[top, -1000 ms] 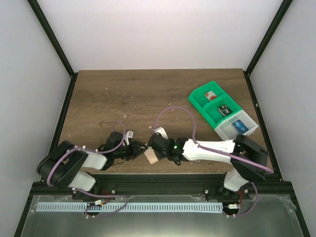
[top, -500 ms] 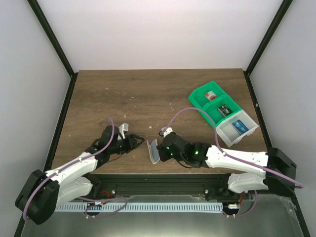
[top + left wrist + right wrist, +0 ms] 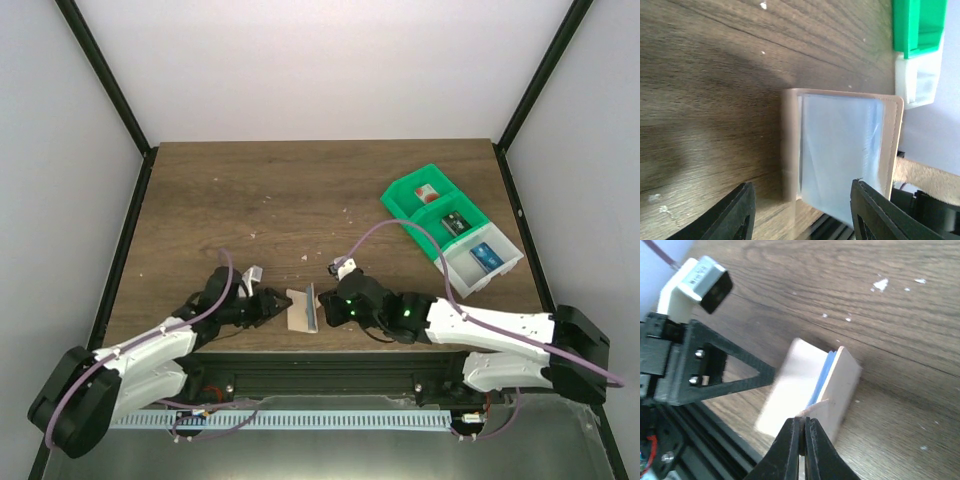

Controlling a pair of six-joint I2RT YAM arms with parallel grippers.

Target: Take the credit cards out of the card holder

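The tan card holder (image 3: 300, 309) stands half open near the table's front edge, one flap lying towards the left. My right gripper (image 3: 324, 309) is shut on the edge of its upright tan flap (image 3: 840, 390), fingers pinched together (image 3: 801, 437). My left gripper (image 3: 279, 303) is open and empty just left of the holder. In the left wrist view the tan spine (image 3: 790, 145) and the pale blue-grey pocket (image 3: 840, 150) sit between and beyond my open fingers (image 3: 735, 215). A blue edge (image 3: 821, 376) shows between the flaps. No credit card shows clearly.
A green-and-white compartment tray (image 3: 420, 212) stands at the right, with a small card-like item in each of three compartments; it also shows in the left wrist view (image 3: 917, 30). The table's front edge and black rail run just below the holder.
Both arms have stretched out. The holder went from lying between the grippers to standing half open in my right gripper. My left gripper drew back, then closed in on it again.
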